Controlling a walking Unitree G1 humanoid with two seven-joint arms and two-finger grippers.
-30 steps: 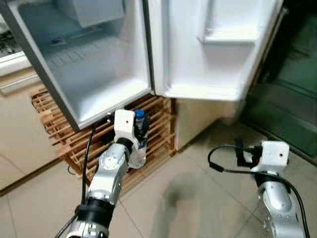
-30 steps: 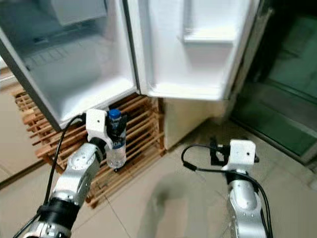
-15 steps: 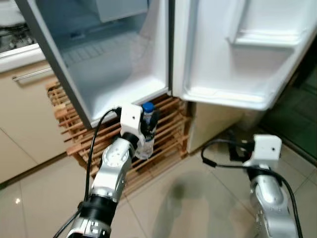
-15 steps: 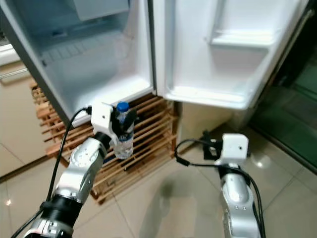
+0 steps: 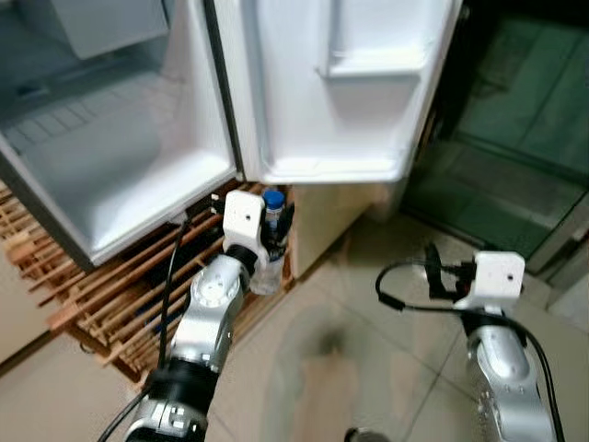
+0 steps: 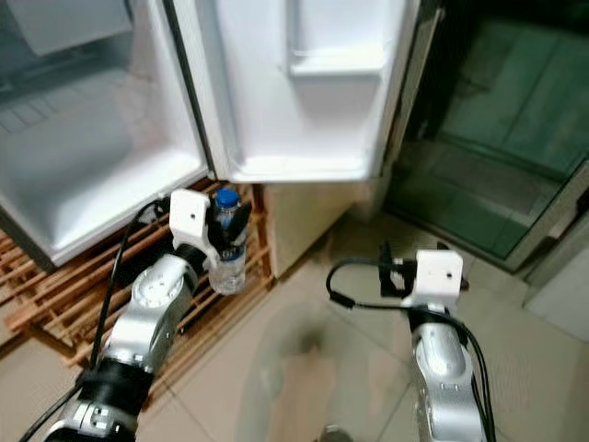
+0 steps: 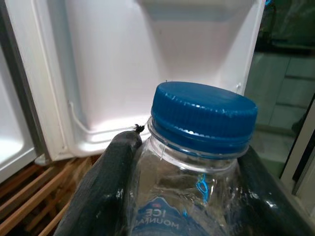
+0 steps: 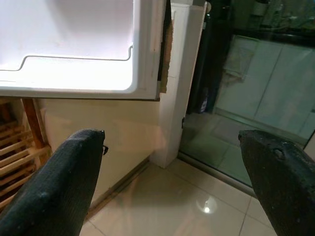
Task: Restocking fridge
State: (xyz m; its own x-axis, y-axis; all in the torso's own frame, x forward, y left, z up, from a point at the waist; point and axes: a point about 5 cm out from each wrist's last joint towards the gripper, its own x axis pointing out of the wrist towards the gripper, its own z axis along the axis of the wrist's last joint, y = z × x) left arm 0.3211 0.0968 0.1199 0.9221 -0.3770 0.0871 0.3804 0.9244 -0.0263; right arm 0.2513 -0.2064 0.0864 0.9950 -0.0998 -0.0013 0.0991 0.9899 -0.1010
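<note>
Bottle [image 7: 197,162] of clear plastic, blue cap, blue label lettering, upright between left gripper [image 5: 271,241] fingers [image 7: 98,196] closed on its shoulders, held below open fridge [image 5: 110,175] door [image 5: 331,92], before wooden rack [image 5: 83,295], right gripper [image 8: 167,187] fingers wide apart above tiled floor [image 5: 386,276].

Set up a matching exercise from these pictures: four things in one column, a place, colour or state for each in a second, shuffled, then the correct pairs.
Things
1. water bottle
2. bottle cap
3. right end effector
4. fridge door

Descriptions
A. blue
B. swung open, white shelf on its inner side
C. open, nothing between its fingers
D. clamped upright in the left end effector, in front of the wooden rack

Pairs: 1-D, 2-A, 3-C, 4-B
</note>
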